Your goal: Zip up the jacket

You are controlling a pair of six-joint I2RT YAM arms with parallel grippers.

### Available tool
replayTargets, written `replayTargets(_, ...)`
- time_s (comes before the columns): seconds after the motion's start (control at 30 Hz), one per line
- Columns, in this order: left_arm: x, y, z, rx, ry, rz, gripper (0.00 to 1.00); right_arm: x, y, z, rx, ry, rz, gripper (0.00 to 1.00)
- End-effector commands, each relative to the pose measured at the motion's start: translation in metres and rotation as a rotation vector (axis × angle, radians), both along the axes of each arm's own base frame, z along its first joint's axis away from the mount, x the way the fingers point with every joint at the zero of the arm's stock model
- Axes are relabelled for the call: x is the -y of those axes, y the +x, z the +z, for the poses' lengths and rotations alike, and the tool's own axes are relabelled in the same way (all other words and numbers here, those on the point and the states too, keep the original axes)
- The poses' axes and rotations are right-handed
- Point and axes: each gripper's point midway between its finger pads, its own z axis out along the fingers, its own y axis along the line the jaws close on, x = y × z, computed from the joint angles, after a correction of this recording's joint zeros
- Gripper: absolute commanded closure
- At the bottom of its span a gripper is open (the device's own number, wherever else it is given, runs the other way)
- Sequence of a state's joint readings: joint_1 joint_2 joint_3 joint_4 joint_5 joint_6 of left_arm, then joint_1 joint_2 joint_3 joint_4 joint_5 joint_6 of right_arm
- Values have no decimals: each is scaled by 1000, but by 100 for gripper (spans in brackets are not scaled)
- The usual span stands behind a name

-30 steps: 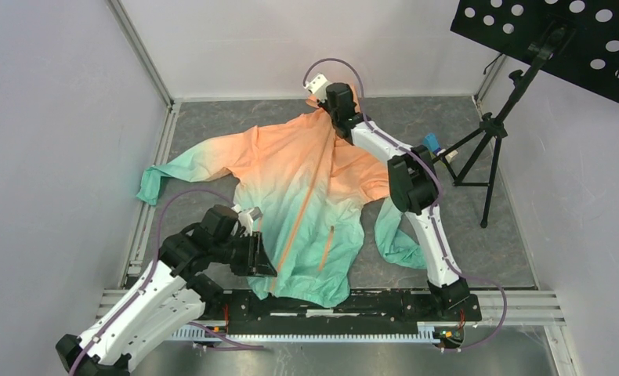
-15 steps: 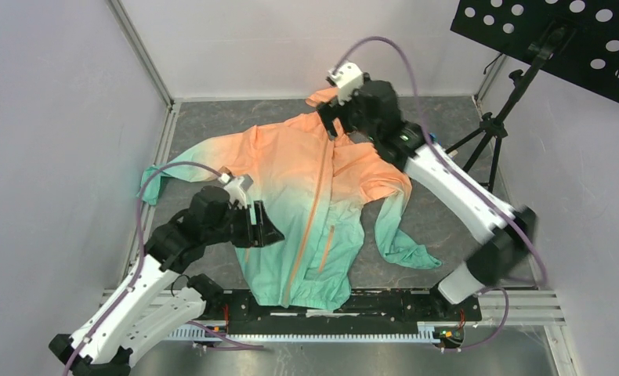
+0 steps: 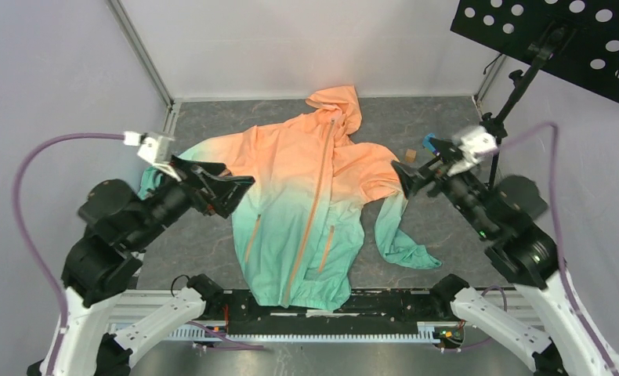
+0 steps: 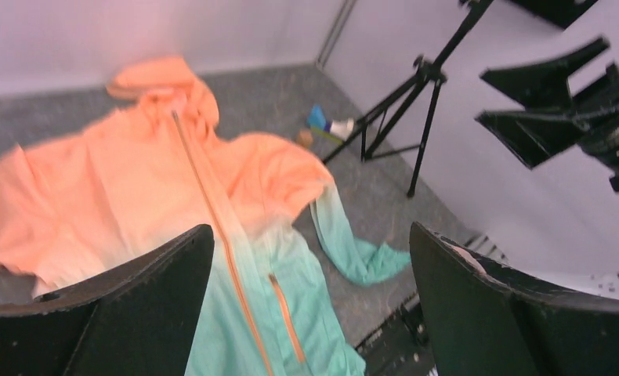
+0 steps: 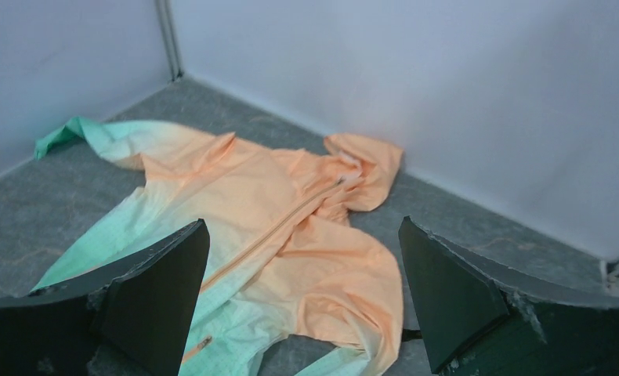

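The left gripper (image 3: 229, 182), which a moment ago pressed down on the jacket's near-left panel, has pulled back and up to the left. Its jaws are spread and hold nothing.

The jacket (image 3: 291, 180) lies flat in the middle of the grey table (image 3: 212, 125), hood towards the far wall and mint hem at the near edge. Its front zipper (image 3: 313, 211) runs as one unbroken orange line from hem to collar.

The right gripper (image 3: 404, 178), at the collar half a second ago, has swung off to the right. It too is released and empty. With both arms clear and the fabric untouched, the zipping looks finished, and the arms seem to be retreating rather than setting up another pull.

By count there is one jacket with one hood, two sleeves, one front zipper and two short pocket zippers (image 3: 251, 239). There are two grippers, and one music stand (image 3: 518, 86) at the far right.
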State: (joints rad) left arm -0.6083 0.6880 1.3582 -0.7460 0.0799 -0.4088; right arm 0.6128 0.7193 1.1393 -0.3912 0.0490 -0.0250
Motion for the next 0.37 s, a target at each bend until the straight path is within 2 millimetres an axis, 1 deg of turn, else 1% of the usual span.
replayTargets(0.0, -27, -6, 69, 266, -14, 82, 0, 47, -24, 28, 76, 42, -140, 3)
replayTargets(0.07, -36, -17, 92, 352, -53, 90, 0, 62, -35, 43, 113, 63, -168, 3)
replayTargets(0.1, -44, -19, 101, 386, -70, 120, 0, 69, -41, 50, 134, 74, -185, 3)
replayTargets(0.17, -54, -30, 118, 458, -109, 139, 0, 82, -50, 60, 178, 88, -211, 3)
replayTargets(0.23, -62, -38, 130, 509, -132, 156, 0, 90, -60, 66, 223, 102, -221, 3)
replayTargets(0.33, -75, -44, 138, 543, -154, 199, 0, 104, -67, 73, 259, 131, -261, 3)
